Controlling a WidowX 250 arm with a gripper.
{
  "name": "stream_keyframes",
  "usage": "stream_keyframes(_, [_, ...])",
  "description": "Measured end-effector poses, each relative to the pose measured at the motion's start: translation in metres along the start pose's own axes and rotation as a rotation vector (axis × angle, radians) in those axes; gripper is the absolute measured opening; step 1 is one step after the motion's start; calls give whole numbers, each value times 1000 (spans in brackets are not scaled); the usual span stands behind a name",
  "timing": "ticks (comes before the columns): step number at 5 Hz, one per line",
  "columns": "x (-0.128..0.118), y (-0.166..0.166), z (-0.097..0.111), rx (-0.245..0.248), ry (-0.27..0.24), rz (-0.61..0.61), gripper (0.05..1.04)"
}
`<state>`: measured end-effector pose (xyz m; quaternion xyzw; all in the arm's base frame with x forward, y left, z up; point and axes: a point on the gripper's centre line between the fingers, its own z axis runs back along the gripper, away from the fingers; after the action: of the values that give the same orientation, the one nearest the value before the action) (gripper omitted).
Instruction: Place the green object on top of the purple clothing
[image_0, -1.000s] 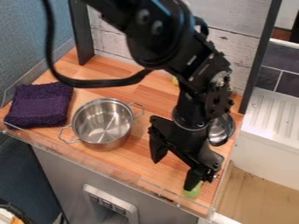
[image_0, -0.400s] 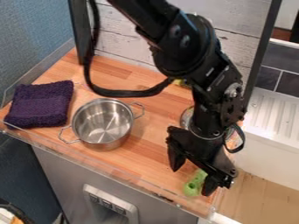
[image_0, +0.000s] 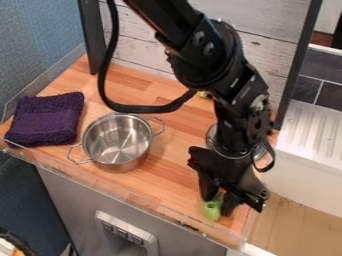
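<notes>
The black gripper (image_0: 218, 205) hangs down over the front right corner of the wooden counter. Its two fingers are shut on the green object (image_0: 212, 210), one on each side, and partly cover it. The object is low, at the counter surface; whether it touches the wood I cannot tell. Folded purple clothing (image_0: 45, 119) lies flat at the counter's left end, well away from the gripper.
A steel pot (image_0: 117, 141) with two handles stands between the clothing and the arm. Behind the arm is a partly hidden round metal item (image_0: 212, 136). A clear raised edge (image_0: 143, 202) runs along the counter's front.
The gripper first moved right, uncovering the green object, then slightly back left. Its fingers have come together around the object, which now stands more upright. Pot and clothing have not moved.
</notes>
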<state>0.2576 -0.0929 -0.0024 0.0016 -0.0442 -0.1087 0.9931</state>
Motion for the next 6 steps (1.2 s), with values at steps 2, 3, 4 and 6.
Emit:
stream_keyframes(2, [-6,10,3,-10,30,-4,325])
stream_keyframes(3, [-2,22,26,-11,-11,-16,325])
stream_keyframes(4, [-1,40,60,-3,-63,-41,325])
stream_keyframes(6, [-29,121,109,84,-96,-99,325])
